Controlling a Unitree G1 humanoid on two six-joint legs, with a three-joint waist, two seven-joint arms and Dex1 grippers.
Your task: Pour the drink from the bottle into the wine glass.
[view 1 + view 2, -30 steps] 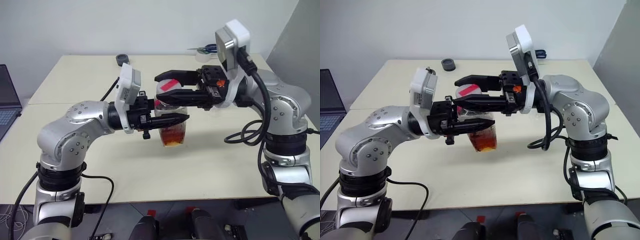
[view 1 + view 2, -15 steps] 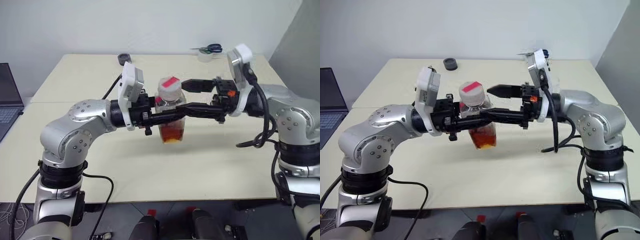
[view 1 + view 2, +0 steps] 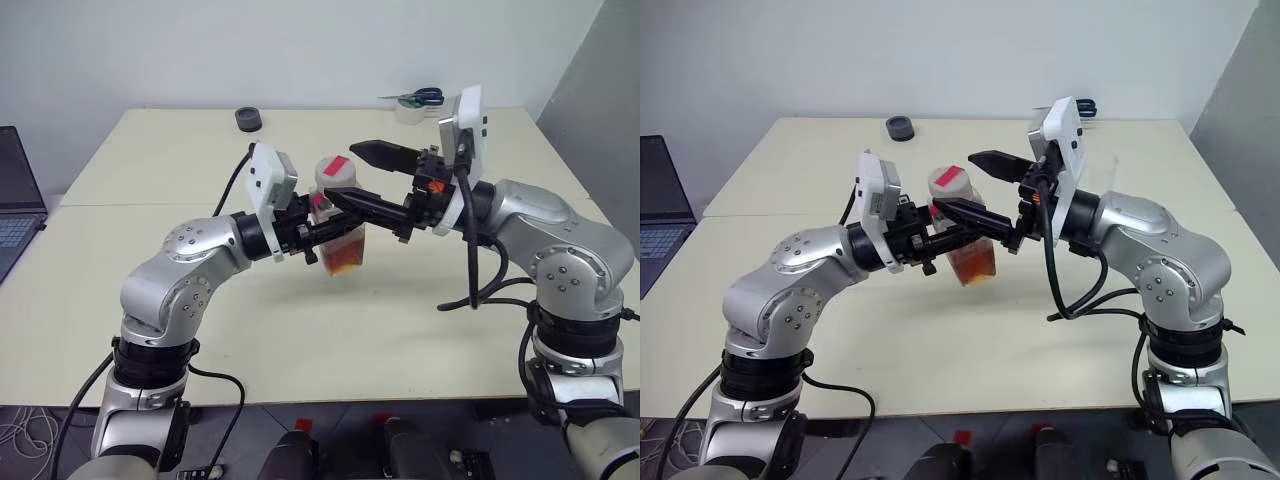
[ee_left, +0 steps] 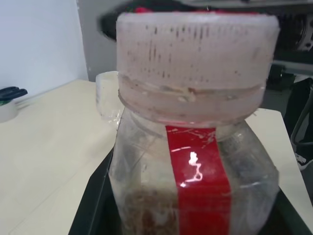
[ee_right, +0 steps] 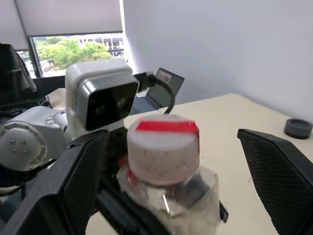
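Progress is early: nothing is poured and the cap is on.

Head views: the left gripper point(image 3: 318, 222) is clamped on the bottle point(image 3: 341, 226), holding it above the table point(image 3: 400, 330) near the middle, tipped slightly. The pink-white cap point(image 3: 338, 171) sits on the neck, and the reddish-amber drink point(image 3: 346, 255) fills the lower part of the bottle. The right gripper point(image 3: 975, 187) reaches in from the right with its fingers spread wide, one above the cap and one passing by the neck, gripping nothing. The wine glass point(image 3: 1102, 170) seems to be the faint clear shape behind the right arm near the far right of the table, well apart from the bottle; I cannot tell whether it holds anything.

Left wrist view: the bottle is close up between the closed fingers, its red label strip facing the camera and the cap seated squarely on the wide neck.

Right wrist view: the cap lies between the two parted black fingers point(image 5: 78, 196), neither visibly touching it.

Judging from this, uncapping is the step in hand. Removing the cap, bringing the bottle to the glass and pouring all remain.
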